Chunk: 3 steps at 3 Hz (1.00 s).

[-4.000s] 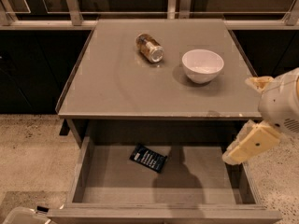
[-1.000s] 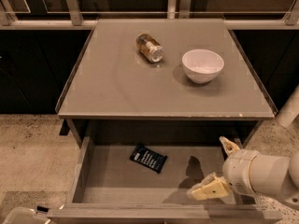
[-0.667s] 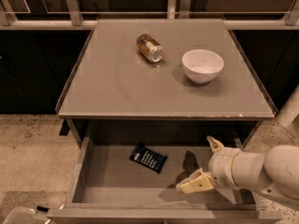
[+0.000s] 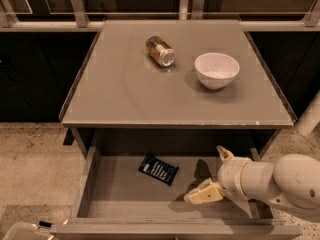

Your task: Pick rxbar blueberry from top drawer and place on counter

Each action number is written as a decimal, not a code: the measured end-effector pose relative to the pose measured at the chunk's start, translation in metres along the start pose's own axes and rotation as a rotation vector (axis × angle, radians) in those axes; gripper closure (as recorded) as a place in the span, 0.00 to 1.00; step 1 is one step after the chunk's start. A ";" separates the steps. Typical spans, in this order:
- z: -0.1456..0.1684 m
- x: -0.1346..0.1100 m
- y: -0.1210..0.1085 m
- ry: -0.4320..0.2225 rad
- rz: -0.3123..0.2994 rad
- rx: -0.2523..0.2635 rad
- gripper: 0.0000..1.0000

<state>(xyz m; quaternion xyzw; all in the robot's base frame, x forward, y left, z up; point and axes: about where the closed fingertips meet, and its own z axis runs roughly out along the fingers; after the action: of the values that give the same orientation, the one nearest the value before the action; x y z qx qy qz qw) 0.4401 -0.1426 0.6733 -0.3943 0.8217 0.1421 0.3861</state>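
hovering in the open top drawer [image 4: 115, 186] — gripper [image 4: 204, 175] with jaws apart, holding nothing
rxbar blueberry [image 4: 158, 169] is lying untouched on the drawer floor near it — grasping, lifting and placing on the counter [image 4: 150, 94] are all remaining

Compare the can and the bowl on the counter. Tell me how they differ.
The can lies on its side, while the bowl stands upright, mouth up. The can is brown with a silver end, whereas the bowl is plain white and looks empty. The bowl is wider than the can. Both rest on the counter, apart from each other. The hand is low in the top drawer, right of the rxbar blueberry, touching neither.
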 end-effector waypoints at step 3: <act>0.065 0.002 -0.007 -0.017 0.029 -0.033 0.00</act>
<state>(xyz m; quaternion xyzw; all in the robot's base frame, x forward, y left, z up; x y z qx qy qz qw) 0.4784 -0.1138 0.6293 -0.3876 0.8216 0.1643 0.3845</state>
